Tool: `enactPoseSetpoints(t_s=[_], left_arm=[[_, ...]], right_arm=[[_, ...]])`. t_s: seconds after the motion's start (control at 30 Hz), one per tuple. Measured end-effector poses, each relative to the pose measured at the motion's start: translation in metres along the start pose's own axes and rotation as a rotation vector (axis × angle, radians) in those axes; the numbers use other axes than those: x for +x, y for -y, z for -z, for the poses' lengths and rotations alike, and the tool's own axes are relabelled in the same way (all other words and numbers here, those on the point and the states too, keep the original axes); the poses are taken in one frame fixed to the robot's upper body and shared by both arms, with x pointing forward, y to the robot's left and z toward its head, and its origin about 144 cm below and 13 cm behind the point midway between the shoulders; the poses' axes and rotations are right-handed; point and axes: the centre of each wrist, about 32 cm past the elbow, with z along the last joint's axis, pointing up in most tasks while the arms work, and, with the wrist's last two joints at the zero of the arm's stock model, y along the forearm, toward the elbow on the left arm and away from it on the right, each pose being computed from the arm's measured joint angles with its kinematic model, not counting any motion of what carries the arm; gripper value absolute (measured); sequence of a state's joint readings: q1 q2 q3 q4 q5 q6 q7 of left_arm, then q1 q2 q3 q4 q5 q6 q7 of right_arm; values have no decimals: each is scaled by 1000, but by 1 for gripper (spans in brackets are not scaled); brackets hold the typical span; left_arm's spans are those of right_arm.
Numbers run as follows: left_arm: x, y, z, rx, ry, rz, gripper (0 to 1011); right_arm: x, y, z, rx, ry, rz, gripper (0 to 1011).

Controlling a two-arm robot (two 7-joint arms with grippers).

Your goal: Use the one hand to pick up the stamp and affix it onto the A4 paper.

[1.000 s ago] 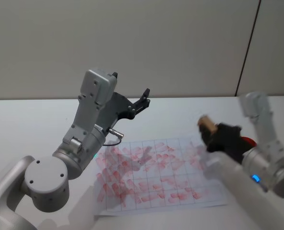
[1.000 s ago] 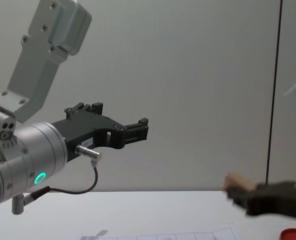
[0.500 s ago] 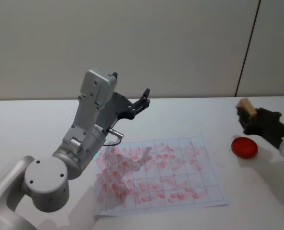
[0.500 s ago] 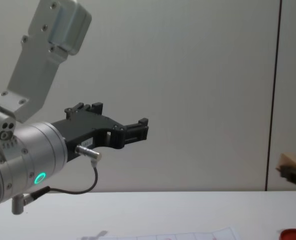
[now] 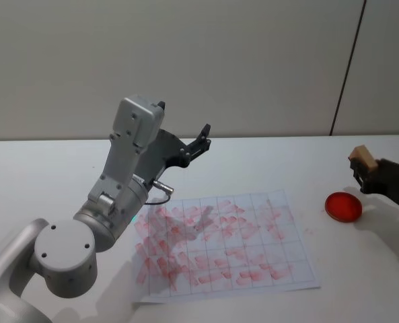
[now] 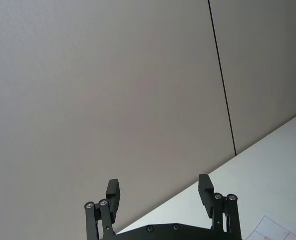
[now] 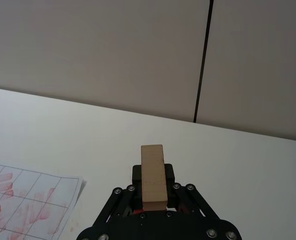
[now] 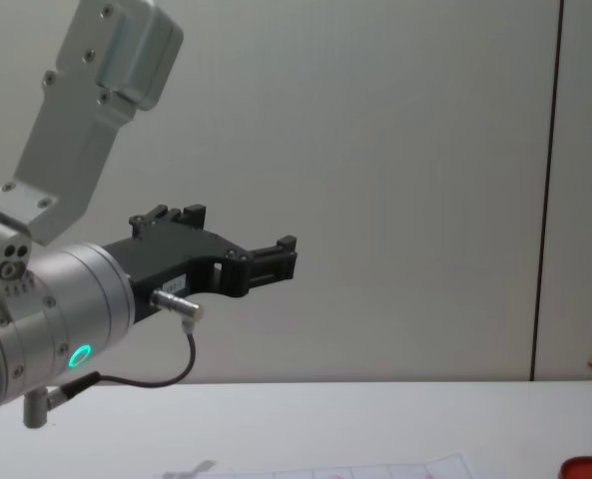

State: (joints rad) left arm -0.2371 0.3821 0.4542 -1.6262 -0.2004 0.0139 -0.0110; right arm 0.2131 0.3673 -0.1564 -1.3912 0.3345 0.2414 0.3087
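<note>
The stamp [image 5: 365, 157], a smooth tan wooden block, is being pinched by the right pincer [image 5: 369, 171] near the table's [image 5: 266, 165] right edge, above a flat red disc [image 5: 342, 206]. The gridded A4 paper [image 5: 223, 245], blotched pink, is lying flat toward the white table's front edge. The left pincer [image 5: 200, 142] is hanging spread above the paper's far left corner, before a plain beige wall.

White table [image 5: 44, 168]: bare surface, extends back to the wall. Red round disc [image 5: 342, 206]: lies flat on the table, toward its right side. Beige wall [image 5: 206, 60]: rises behind the table; one dark vertical seam [image 5: 348, 67] stands above the disc.
</note>
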Motion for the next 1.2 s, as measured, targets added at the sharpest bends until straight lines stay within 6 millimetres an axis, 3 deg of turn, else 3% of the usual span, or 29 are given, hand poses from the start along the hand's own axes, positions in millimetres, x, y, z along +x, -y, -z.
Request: enactPoseSetpoints(t_s=[0.83,1.2], left_arm=[[0,0,0,0,0,0,1001],[0,0,0,0,0,0,1001]], right_arm=[[4,-9,19,-115,-21,-65,240],[1,-8,25,-125,-6,-64,596]])
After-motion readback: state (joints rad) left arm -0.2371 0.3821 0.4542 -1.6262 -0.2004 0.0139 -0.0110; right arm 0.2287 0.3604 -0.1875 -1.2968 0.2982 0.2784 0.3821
